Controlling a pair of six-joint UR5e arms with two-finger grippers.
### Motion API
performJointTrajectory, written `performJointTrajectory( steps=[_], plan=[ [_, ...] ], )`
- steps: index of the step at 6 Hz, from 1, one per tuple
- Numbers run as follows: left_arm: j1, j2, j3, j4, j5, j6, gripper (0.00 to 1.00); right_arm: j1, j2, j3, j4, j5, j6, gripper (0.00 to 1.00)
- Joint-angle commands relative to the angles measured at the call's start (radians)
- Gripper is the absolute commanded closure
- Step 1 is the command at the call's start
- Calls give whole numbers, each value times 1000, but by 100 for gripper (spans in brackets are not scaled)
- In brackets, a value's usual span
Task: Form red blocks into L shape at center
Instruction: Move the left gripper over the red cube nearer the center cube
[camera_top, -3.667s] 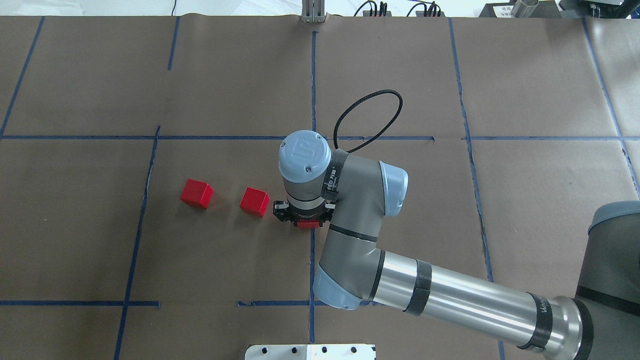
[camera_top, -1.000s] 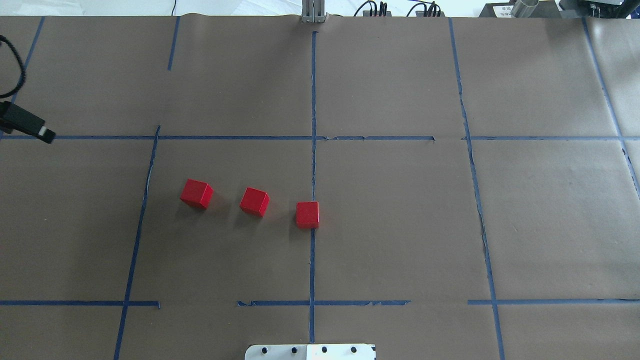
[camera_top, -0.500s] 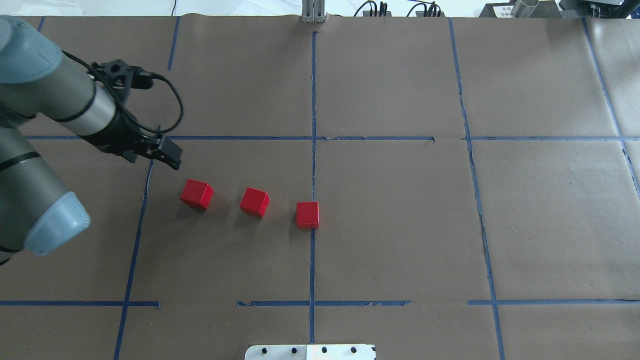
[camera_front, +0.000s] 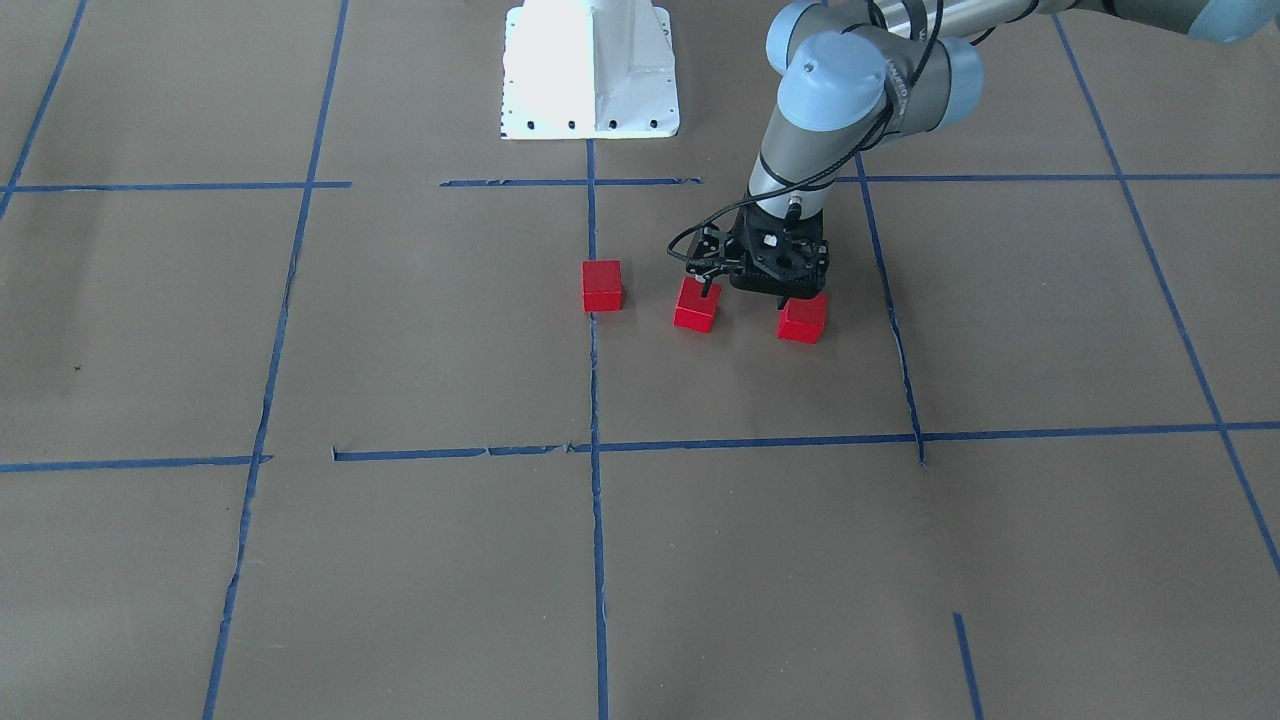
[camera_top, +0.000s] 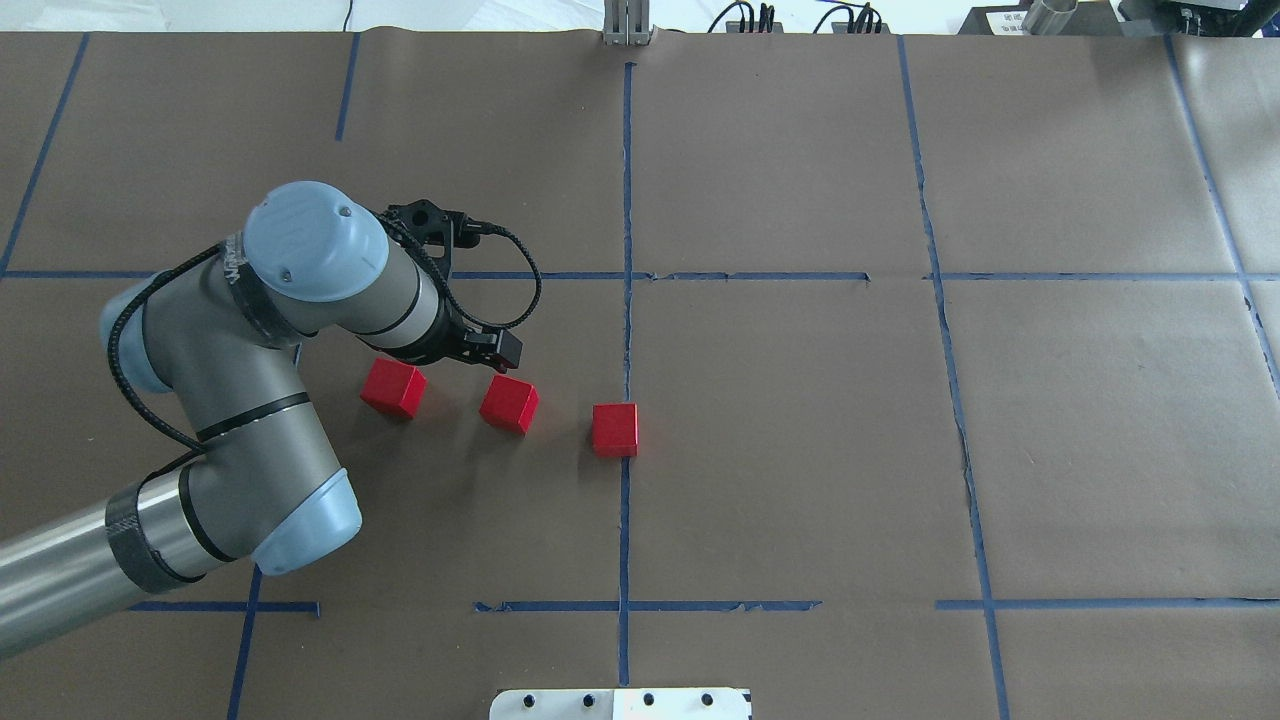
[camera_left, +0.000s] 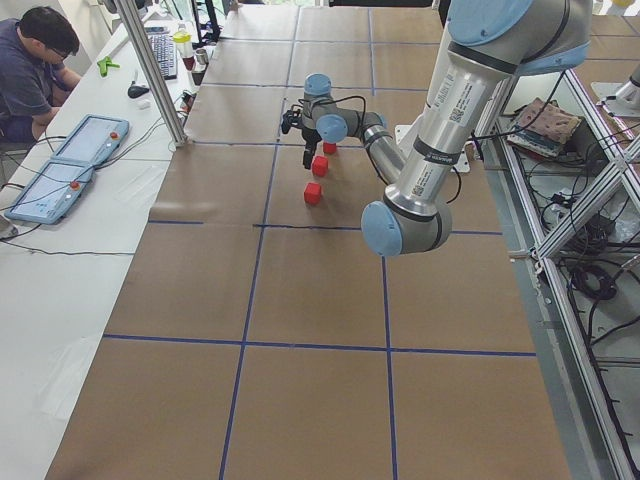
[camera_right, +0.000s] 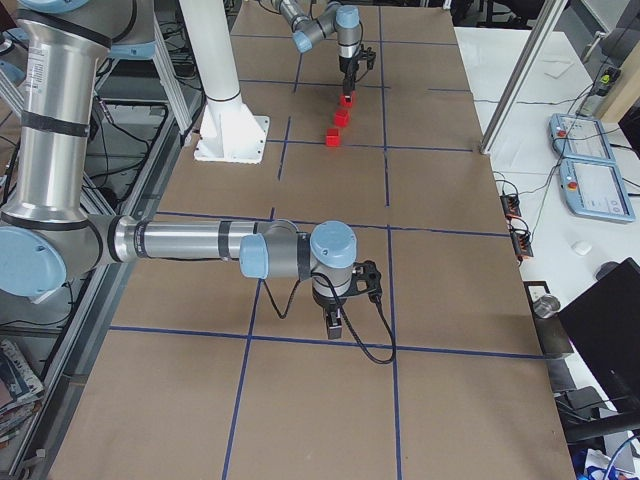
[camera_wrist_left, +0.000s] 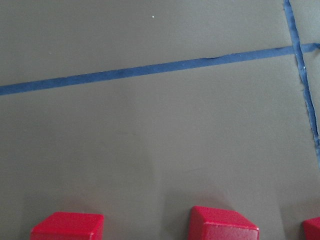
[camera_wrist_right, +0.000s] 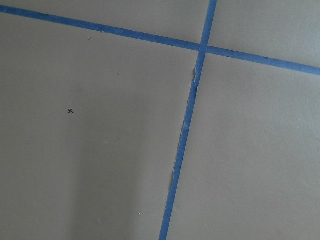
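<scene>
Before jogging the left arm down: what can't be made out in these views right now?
- Left tool: the left wrist view doesn't show its jaws; overhead and front-facing, they are in plain sight. They are open.
- Right tool: shows only in the exterior right view, too small to judge open or shut.
- Three small bright red cubes: in the left wrist view the bottom edge cuts off all three.

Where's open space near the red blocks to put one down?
Bare paper lies to the robot's right of the rightmost block on the middle tape line, and between the row of blocks and the white base plate. It is crowded over the middle block and the leftmost block, where the left pincer hangs above them.
</scene>
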Motion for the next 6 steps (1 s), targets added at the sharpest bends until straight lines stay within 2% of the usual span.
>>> performJointTrajectory(
  steps=[1,4,6],
  plan=[
    [44,-20,53,-40,10,-24,0,0,0,0,0,0,0,0],
    [67,-98,166,-40,10,-59,2,0,0,-4,0,-1,0,0],
    [72,-98,182,-40,10,-59,31,0,0,-7,0,0,0,0]
  ],
)
